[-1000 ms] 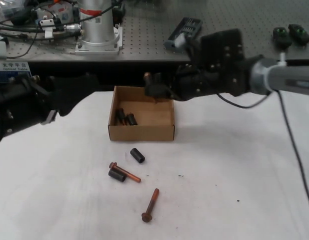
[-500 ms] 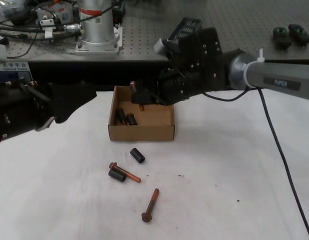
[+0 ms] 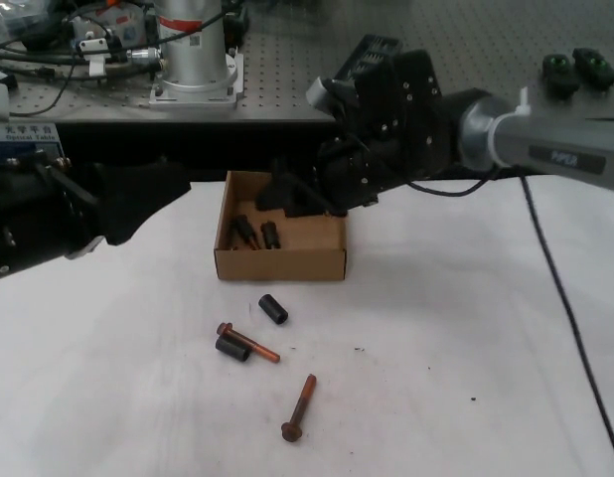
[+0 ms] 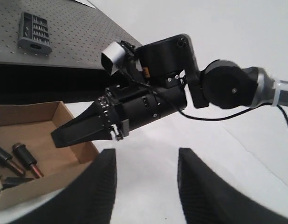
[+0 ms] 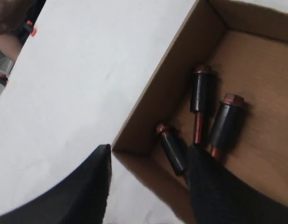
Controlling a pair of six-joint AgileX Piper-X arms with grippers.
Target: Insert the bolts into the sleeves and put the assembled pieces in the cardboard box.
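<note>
Landmark: the cardboard box, open at the top, sits on the far half of the covered bench.
Surface: a white cloth lies under the box and spreads wide on every side of it, faintly creased, with a few dark specks in front of the box.
Room behind the box: a dark gap, then a grey perforated table. On it stand a metal column, a tangle of cables, a black slotted block and two small black parts far off to the box's right.
Assembled pieces: three bolts in sleeves lie on the floor of the box, close together near one side wall.
Loose sleeve: a black sleeve lies on the cloth just in front of the box.
Bolt pair: farther in front, a copper bolt lies with a second sleeve touching it near its head; whether it passes through cannot be told.
Single bolt: a lone bolt lies farthest in front of the box.
Right gripper: over the inside of the box, jaws apart with nothing between them.
Left gripper: well to the left of the box, above the cloth, jaws apart and empty, facing the box.
</note>
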